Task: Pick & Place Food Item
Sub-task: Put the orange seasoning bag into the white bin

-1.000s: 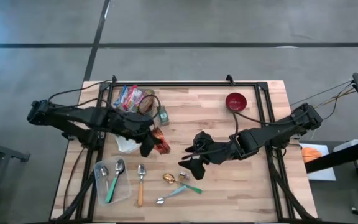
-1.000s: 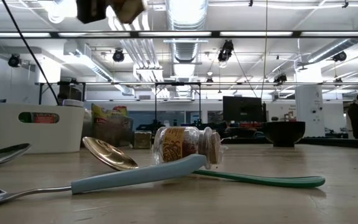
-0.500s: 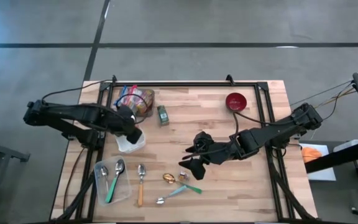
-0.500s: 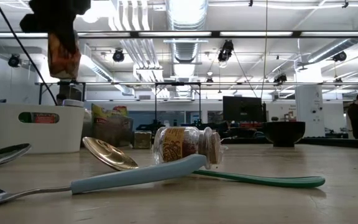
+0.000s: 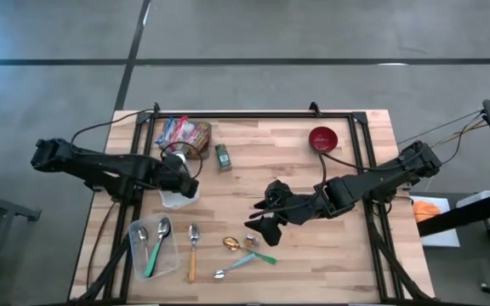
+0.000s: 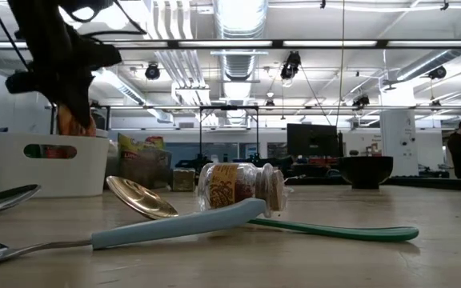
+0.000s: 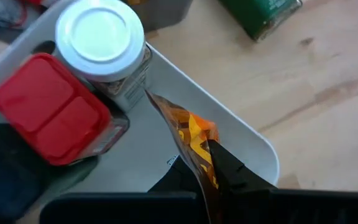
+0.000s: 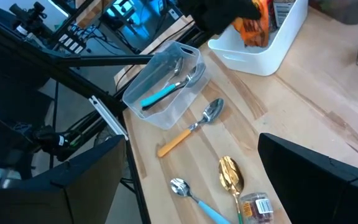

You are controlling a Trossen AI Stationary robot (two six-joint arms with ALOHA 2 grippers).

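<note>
An orange snack packet [image 7: 194, 140] is pinched by its top edge in the left claw [image 7: 213, 163] and hangs over the white bin [image 7: 253, 146], its lower end already inside the rim. It is judged light, thin and crinkly: a foil pouch that folds where it is squeezed and can slide out of a loose pinch, so the sealed edge, where the layers lie flat, looks the safest place to be gripped. Inside the bin a red-lidded container [image 7: 51, 109] and a white-capped jar [image 7: 101, 37] are seen just beside the packet, so little free floor is left for it. A green tin [image 5: 223, 157] lies on the desk [image 5: 347, 255] near the bin. The right claw [image 5: 264, 214] is held wide, carrying nothing, above the middle of the desk, near a small jar [image 5: 251, 241] and a gold spoon [image 5: 230, 244].
</note>
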